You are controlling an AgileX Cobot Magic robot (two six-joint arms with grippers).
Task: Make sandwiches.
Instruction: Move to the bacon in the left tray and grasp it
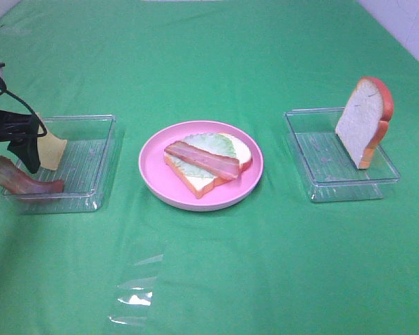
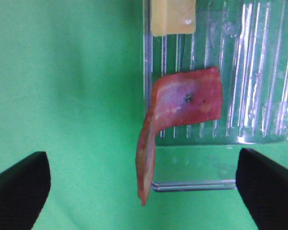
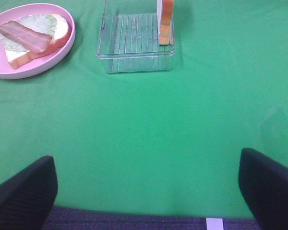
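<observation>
A partly built sandwich sits on the pink plate (image 1: 153,178): a white bread slice (image 1: 195,183) with orange-brown crust, green lettuce (image 1: 209,145) and one bacon strip (image 1: 202,160) on top. It also shows in the right wrist view (image 3: 26,36). A second bacon strip (image 1: 24,181) (image 2: 182,103) hangs over the edge of the left clear tray (image 1: 91,188), next to a yellow cheese square (image 1: 52,150) (image 2: 173,17). My left gripper (image 1: 28,157) (image 2: 143,160) is open above that bacon, holding nothing. A second bread slice (image 1: 363,122) (image 3: 166,21) stands upright in the right clear tray (image 1: 314,188). My right gripper (image 3: 146,167) is open and empty over the cloth.
Green cloth (image 1: 209,63) covers the whole table. A scrap of clear plastic film (image 1: 136,296) lies on the cloth near the front, left of centre. The right tray (image 3: 134,60) holds only the bread slice.
</observation>
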